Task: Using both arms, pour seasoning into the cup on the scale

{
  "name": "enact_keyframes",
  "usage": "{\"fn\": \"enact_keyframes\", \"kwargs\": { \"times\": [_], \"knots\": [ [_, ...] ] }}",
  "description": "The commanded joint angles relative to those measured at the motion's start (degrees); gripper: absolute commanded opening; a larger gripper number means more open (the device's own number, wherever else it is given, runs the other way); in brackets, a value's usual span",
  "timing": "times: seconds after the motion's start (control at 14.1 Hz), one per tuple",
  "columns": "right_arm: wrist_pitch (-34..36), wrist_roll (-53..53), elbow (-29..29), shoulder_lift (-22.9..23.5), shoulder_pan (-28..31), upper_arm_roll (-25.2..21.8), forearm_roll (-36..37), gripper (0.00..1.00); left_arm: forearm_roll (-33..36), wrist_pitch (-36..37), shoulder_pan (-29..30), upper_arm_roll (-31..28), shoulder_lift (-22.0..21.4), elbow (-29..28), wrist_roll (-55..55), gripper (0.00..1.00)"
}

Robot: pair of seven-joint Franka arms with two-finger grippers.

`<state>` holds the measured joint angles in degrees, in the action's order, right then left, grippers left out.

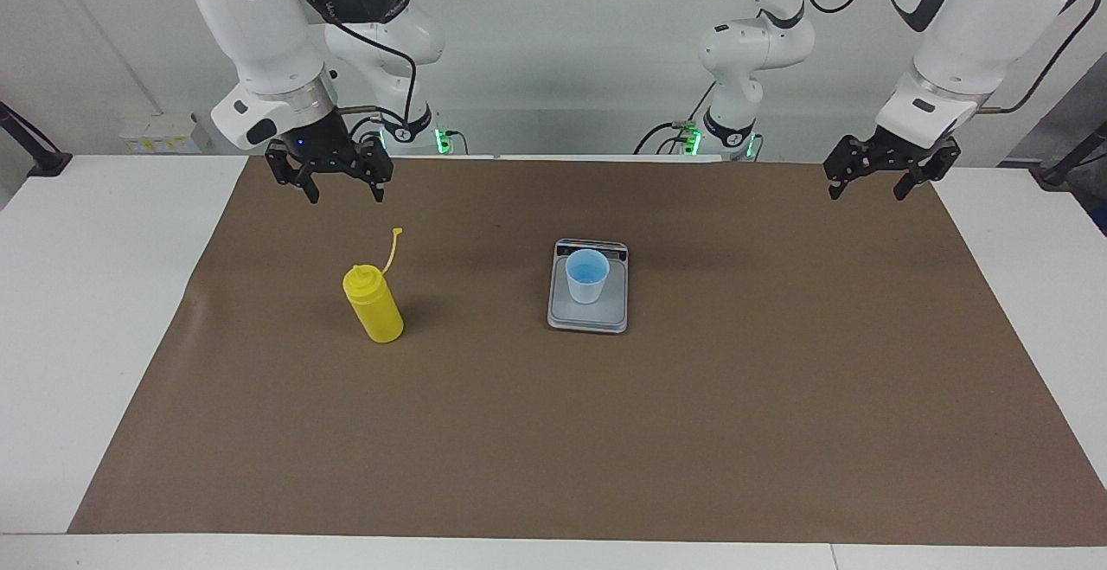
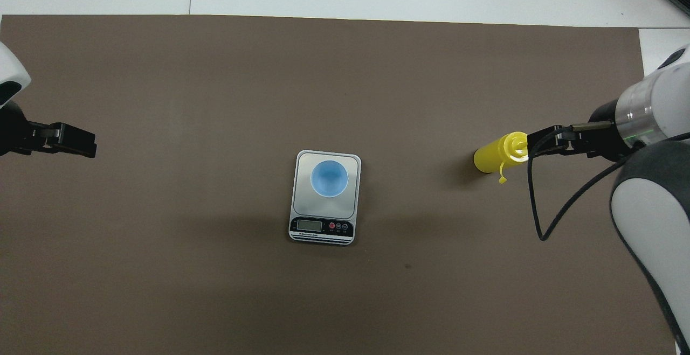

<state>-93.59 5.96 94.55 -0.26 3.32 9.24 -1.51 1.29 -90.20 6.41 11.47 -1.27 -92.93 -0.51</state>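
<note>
The yellow seasoning bottle (image 1: 374, 306) stands upright on the brown mat toward the right arm's end of the table (image 2: 493, 157), its cap strap sticking up. At mid-table the pale blue cup (image 1: 587, 277) sits on the grey scale (image 1: 588, 319), whose display edge faces the robots (image 2: 323, 209). My right gripper (image 1: 345, 196) hangs open and empty over the mat, well above the bottle and apart from it. Over the mat's edge at the left arm's end, my left gripper (image 1: 866, 194) waits open and empty.
The brown mat (image 1: 692, 432) covers most of the white table (image 1: 86, 293). A black cable (image 2: 536, 220) loops down from the right arm's wrist. Nothing else stands on the mat.
</note>
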Motion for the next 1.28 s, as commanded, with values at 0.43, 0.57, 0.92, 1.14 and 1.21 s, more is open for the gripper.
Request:
{"fn": "enact_keyframes", "kwargs": {
  "times": [0.43, 0.57, 0.92, 1.14, 1.21],
  "knots": [
    [-1.2, 2.7, 1.9, -1.4, -0.2, 0.1, 2.2, 1.00, -0.7, 0.3, 0.3, -0.2, -1.4, -1.4, -0.5, 1.00],
    [-1.2, 2.7, 2.2, -1.5, -0.2, 0.2, 2.9, 1.00, -0.7, 0.3, 0.3, -0.1, -1.4, -1.4, -0.5, 1.00],
    [-1.2, 2.3, 2.2, -1.5, 0.0, 0.3, 2.7, 1.00, -0.7, 0.3, 0.2, -0.1, -1.4, -1.4, -0.5, 1.00],
    [-1.2, 2.3, 2.1, -1.4, 0.0, 0.2, 2.5, 1.00, -0.7, 0.3, 0.3, -0.1, -1.4, -1.4, -0.5, 1.00],
    [-1.2, 2.2, 2.1, -1.4, 0.0, 0.3, 2.5, 1.00, -0.7, 0.3, 0.3, -0.2, -1.4, -1.4, -0.5, 1.00]
  ]
}}
